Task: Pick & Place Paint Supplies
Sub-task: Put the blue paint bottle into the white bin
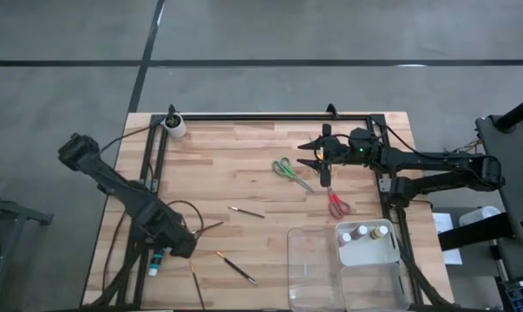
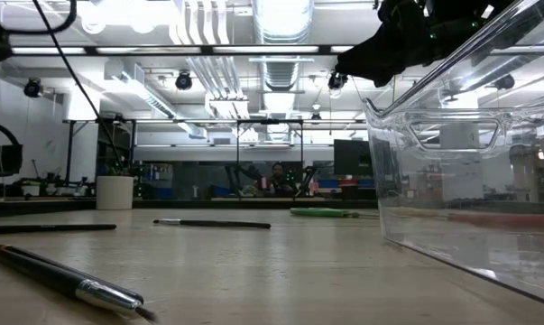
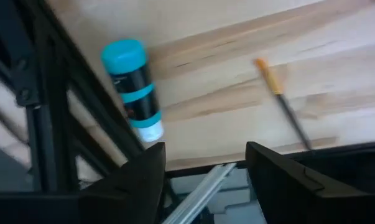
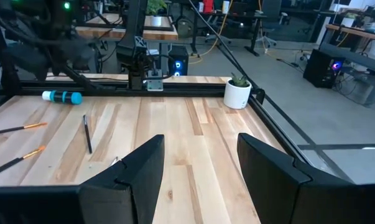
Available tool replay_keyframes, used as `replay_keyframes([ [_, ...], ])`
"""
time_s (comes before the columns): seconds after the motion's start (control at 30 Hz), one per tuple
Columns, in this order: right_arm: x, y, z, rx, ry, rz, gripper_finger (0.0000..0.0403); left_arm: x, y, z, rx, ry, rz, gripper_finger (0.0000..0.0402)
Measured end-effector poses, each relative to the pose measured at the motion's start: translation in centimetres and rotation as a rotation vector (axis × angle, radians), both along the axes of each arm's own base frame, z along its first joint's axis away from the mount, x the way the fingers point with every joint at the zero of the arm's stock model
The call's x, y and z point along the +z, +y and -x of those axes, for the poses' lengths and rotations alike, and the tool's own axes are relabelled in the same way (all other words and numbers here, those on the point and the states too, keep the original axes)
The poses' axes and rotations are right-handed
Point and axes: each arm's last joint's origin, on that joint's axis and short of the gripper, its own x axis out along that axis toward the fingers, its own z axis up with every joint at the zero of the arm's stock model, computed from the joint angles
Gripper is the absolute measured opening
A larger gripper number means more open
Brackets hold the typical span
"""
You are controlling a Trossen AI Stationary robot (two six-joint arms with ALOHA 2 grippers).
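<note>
A teal paint bottle [image 3: 132, 87] with a pale cap lies on its side by the black frame rail at the table's near left corner [image 1: 156, 262]. My left gripper [image 3: 206, 180] hangs open just above and beside it [image 1: 183, 243], touching nothing. Thin brushes lie on the wood [image 1: 246, 211] [image 1: 235, 266] [image 3: 283, 106]. Green scissors [image 1: 291, 170] and red scissors [image 1: 337, 205] lie flat right of centre. My right gripper [image 4: 199, 168] stands open over the far right of the table [image 1: 317, 160], with nothing between its fingers.
A clear plastic tray [image 1: 343, 264] stands at the near right, with small bottles [image 1: 362, 232] in its far compartment. A white cup with a plant [image 1: 174, 126] sits at the far left corner. A black frame rail [image 1: 153, 173] borders the table.
</note>
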Motion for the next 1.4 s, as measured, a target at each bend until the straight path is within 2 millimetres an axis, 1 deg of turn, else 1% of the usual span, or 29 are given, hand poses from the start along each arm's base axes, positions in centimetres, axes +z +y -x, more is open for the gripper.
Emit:
replay_keyframes([
  [0.1, 0.0, 0.0, 0.0, 0.000, 0.000, 0.000, 0.0201, -1.1, 0.2, 0.5, 0.006, 0.059, 0.019, 0.0222],
  [0.27, 0.0, 0.0, 0.0, 0.000, 0.000, 0.000, 0.0201, -2.9, 1.1, 1.2, -0.007, 0.153, 0.057, 0.0222],
  [0.47, 0.0, 0.0, 0.0, -0.001, 0.000, 0.000, 0.0201, -5.4, 1.6, 1.0, -0.089, 0.036, 0.136, 0.0222],
  [0.53, 0.0, 0.0, 0.0, -0.001, 0.000, 0.000, 0.0201, -6.0, 1.7, 1.1, -0.093, 0.031, 0.163, 0.0222],
  [0.6, 0.0, 0.0, 0.0, -0.001, 0.000, 0.000, 0.0201, -6.5, 1.6, 1.4, -0.106, 0.059, 0.239, 0.0222],
  [0.7, 0.0, 0.0, 0.0, -0.001, 0.000, 0.000, 0.0201, -6.5, 1.6, 1.8, -0.112, 0.144, 0.319, 0.0222],
  [0.8, 0.0, 0.0, 0.0, -0.001, 0.000, 0.000, 0.0201, -6.5, 1.8, 2.0, -0.105, 0.174, 0.304, 0.0222],
  [0.93, 0.0, 0.0, 0.0, 0.000, 0.000, 0.000, 0.0201, -6.5, 1.8, 2.0, -0.110, 0.158, 0.295, 0.0222],
  [1.3, 0.0, 0.0, 0.0, -0.001, 0.000, 0.000, 0.0201, -6.7, 1.9, 1.8, -0.179, 0.039, 0.208, 0.0222],
  [1.4, 0.0, 0.0, 0.0, 0.000, 0.000, 0.000, 0.0201, -6.7, 1.9, 1.8, -0.187, 0.033, 0.208, 0.0222],
])
